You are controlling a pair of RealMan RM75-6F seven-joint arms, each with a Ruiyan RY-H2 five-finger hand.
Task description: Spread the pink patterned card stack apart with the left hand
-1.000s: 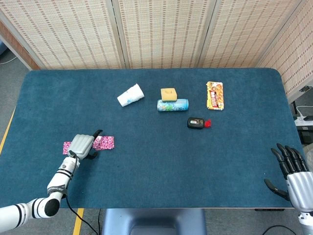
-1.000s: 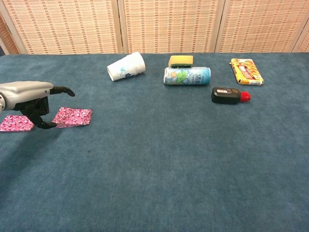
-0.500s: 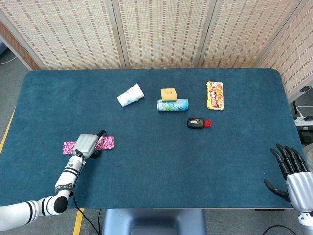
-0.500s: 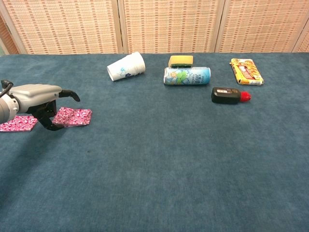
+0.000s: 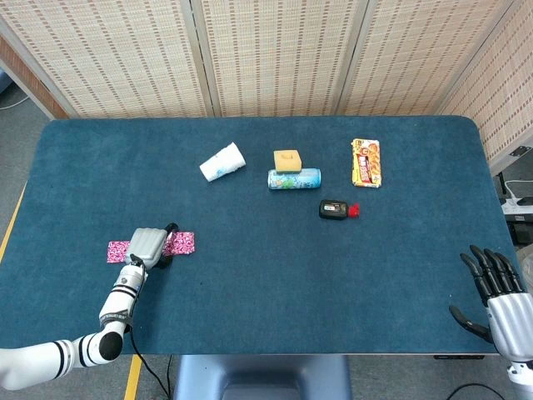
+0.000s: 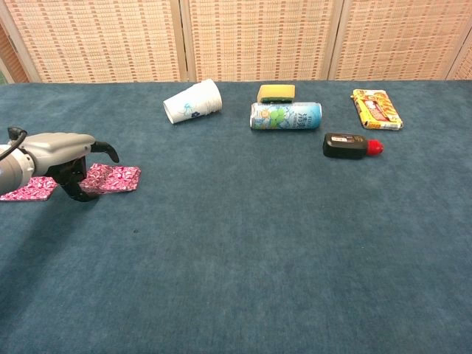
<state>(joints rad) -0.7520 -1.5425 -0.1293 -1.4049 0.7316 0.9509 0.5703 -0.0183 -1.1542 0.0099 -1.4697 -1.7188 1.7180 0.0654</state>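
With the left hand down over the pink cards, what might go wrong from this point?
1. The left hand sits over the middle of the pink patterned cards, which already show as two patches; its fingers may slide over them on the carpeted table rather than fan them.
2. The far-left patch lies near the table's left side in the head view; a leftward sweep might push cards toward the edge.

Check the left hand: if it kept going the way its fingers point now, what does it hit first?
Left hand points right and slightly away across the table, low over the pink cards. Those cards are right at its fingertips, so they come first. Beyond them the blue cloth looks free; depth is uncertain.
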